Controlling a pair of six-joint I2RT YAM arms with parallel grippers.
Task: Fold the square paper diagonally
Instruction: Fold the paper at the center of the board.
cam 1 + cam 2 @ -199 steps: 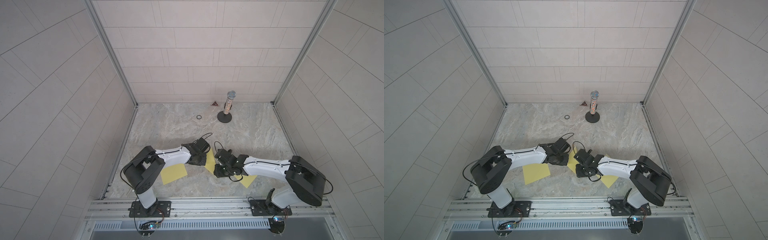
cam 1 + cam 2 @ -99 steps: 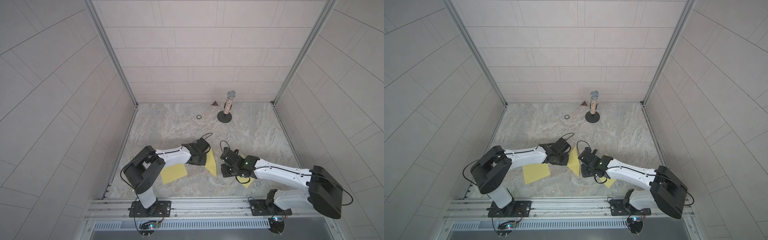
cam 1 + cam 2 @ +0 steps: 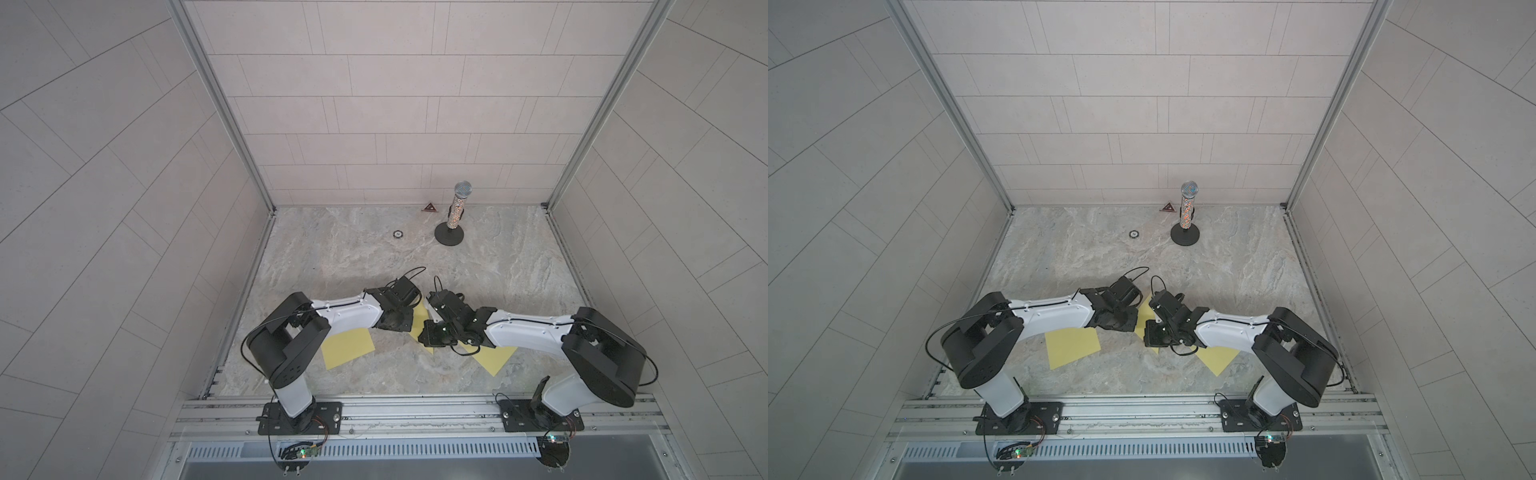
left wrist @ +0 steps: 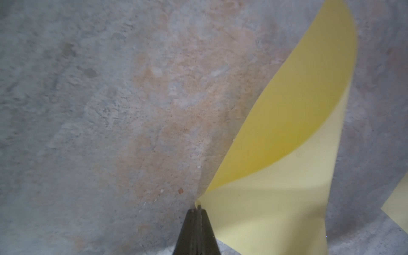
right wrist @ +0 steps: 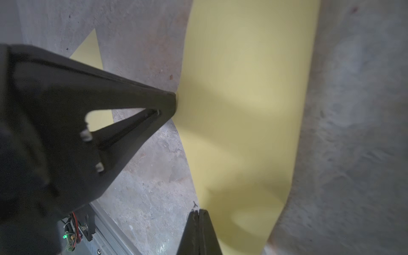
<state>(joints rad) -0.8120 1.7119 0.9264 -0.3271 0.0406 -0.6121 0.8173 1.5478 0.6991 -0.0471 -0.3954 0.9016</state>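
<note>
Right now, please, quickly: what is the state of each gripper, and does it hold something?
Left gripper: closed, pinching a corner of the bent yellow paper.
Right gripper: closed at that paper's edge; whether it grips it cannot be told.

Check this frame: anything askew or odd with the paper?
Yes. The middle yellow sheet is on the table, one half bent over the other in a loose curl, not creased. The left tool pinches one corner and the right tool is shut on its edge. The left flat sheet and right flat sheet lie partly under the arms.
</note>
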